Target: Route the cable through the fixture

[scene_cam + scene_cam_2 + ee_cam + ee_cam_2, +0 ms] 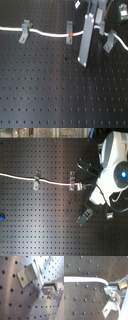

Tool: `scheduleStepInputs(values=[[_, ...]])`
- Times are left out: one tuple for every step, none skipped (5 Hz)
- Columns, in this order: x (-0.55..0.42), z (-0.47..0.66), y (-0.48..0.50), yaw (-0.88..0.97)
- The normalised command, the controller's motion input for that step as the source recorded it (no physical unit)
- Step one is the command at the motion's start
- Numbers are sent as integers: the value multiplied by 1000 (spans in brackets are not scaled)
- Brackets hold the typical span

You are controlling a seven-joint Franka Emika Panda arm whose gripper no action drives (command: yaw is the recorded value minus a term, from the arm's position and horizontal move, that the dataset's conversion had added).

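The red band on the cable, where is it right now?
In the first exterior view the red band sits on the cable right at the middle clip, close to the gripper finger's left edge.

Dark perforated tabletop (50,95), evenly lit

The near half of the board (60,95) lies free in the first exterior view. Along the far side, three clips (24,31) and the stretched cable (50,34) block passage, with the arm (86,42) between two clips.
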Motion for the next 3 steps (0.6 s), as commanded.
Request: scheduleStepInputs(values=[[426,331,232,-103],[-8,0,-12,0],[-455,-4,-182,143]])
